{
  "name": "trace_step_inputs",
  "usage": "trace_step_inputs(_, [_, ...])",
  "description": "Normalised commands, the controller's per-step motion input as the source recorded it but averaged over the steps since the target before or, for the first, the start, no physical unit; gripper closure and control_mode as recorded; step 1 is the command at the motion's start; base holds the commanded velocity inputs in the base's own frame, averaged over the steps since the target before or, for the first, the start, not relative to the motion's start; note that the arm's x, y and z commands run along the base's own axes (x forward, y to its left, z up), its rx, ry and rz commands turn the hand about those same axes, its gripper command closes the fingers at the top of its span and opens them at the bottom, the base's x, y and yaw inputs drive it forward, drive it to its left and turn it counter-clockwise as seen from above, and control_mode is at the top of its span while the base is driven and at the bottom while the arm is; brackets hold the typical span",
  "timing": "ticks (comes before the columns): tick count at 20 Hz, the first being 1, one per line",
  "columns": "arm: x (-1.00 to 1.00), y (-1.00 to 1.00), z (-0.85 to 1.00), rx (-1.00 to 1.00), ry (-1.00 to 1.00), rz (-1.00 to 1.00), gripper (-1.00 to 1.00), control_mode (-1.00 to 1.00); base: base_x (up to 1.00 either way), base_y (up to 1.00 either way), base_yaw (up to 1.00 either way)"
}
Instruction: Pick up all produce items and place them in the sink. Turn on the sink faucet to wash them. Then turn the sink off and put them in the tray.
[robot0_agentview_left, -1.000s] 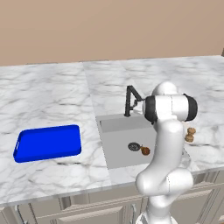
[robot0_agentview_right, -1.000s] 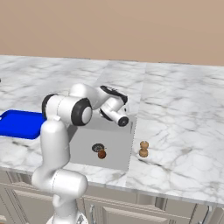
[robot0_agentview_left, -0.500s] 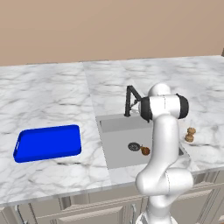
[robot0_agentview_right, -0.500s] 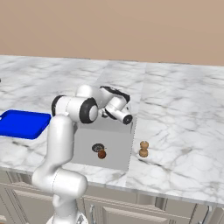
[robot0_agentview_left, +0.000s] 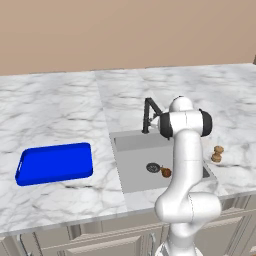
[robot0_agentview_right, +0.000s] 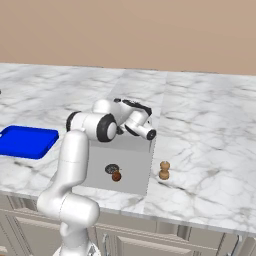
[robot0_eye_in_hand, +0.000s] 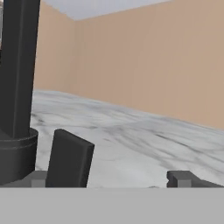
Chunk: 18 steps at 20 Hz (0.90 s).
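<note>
The marble counter (robot0_agentview_left: 55, 105) runs the full width of the kitchen, with the grey sink (robot0_agentview_left: 134, 172) sunk into it near the front edge and the blue tray (robot0_agentview_left: 54, 163) lying flat on the stone well to the sink's left. The white arm (robot0_agentview_left: 182, 165) rises in front of the sink and bends back over it, so the gripper (robot0_eye_in_hand: 122, 177) sits just beside the black faucet (robot0_agentview_left: 148, 115) at the basin's rear rim. In the hand view the faucet's upright post (robot0_eye_in_hand: 17, 70) stands close on the left, its round base almost touching the left finger (robot0_eye_in_hand: 69, 158), and its long axis runs vertical in that picture. The jaws stand wide apart with the faucet's black lever between them, near the left finger.

One orange-brown piece of produce (robot0_agentview_left: 165, 172) lies on the sink floor, just beside the round dark drain (robot0_agentview_left: 152, 167). A single tan object, narrow at the waist, sits on the counter just to the right of the sink, apart from the arm.

The coming move turns on which way the gripper heads: the faucet lies right at its side, while the tan object on the counter is farther off, to the right and toward the front. Since the produce is already in the basin, turning on the faucet looks like the sounder next step.

No brand, label or writing can be read anywhere.
</note>
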Motion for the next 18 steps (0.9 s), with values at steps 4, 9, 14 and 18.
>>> trace_step_inputs(4, [0.14, 0.07, -0.06, 0.01, 0.0, 0.0, 1.0, -1.0, 0.0, 0.0, 0.0])
trace_step_inputs(9, [0.06, 0.14, 0.0, 0.0, 0.01, 0.0, 1.0, -1.0, 0.0, 0.0, 0.0])
trace_step_inputs(14, [0.01, -0.03, -0.03, 0.01, 0.01, 0.0, 1.0, -1.0, 0.0, 0.0, 0.0])
trace_step_inputs(18, [0.0, -0.5, -0.07, 0.09, 0.01, 0.0, 1.0, -1.0, 0.0, 0.0, 0.0])
